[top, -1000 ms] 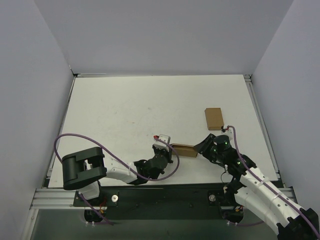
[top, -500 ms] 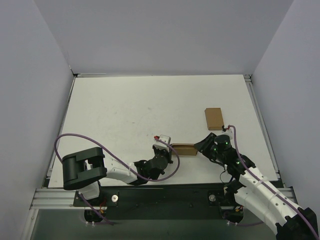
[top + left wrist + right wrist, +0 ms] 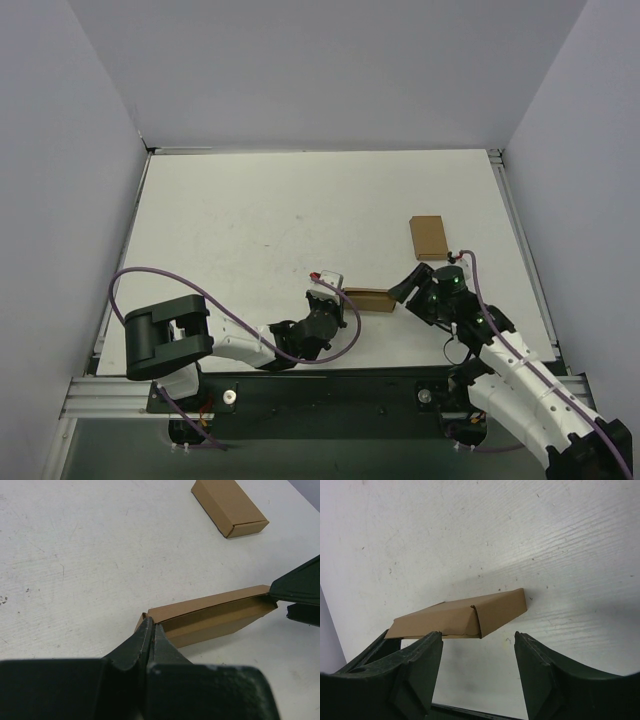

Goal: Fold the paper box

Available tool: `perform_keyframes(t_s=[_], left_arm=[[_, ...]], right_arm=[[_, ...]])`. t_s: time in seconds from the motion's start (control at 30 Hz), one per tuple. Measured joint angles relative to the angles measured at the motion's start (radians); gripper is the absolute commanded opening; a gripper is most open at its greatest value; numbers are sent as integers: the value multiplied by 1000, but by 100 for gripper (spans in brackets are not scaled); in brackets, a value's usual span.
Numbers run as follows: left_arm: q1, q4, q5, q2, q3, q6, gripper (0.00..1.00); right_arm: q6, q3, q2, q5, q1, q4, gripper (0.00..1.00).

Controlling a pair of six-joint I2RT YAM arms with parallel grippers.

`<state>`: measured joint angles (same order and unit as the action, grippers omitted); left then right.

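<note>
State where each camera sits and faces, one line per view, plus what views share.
Top external: above and behind the bases, looking down at the table; left arm and right arm show.
Left wrist: on the left arm, looking toward the far right along the box; its shut jaws pinch the box's near corner.
Right wrist: low, looking left at the box's other end; its open jaws show in the foreground.
Shared: all show the box; top and left wrist also show the second box.

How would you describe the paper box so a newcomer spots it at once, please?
On the white table, look near the near edge, right of centre. The paper box is pinched by the left claw; the other brown box lies alone farther back.
</note>
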<state>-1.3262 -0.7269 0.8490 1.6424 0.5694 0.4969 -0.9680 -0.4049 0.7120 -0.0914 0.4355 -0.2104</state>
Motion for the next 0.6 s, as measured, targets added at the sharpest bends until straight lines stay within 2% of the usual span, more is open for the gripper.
perform_keyframes(t_s=[0.33, 0.6], left_arm=[[0, 9, 2, 0, 5, 0, 0], [-1, 11, 4, 2, 7, 0, 0]], right_arm=[[-2, -5, -54, -49, -106, -27, 57], [-2, 21, -46, -85, -122, -20, 50]])
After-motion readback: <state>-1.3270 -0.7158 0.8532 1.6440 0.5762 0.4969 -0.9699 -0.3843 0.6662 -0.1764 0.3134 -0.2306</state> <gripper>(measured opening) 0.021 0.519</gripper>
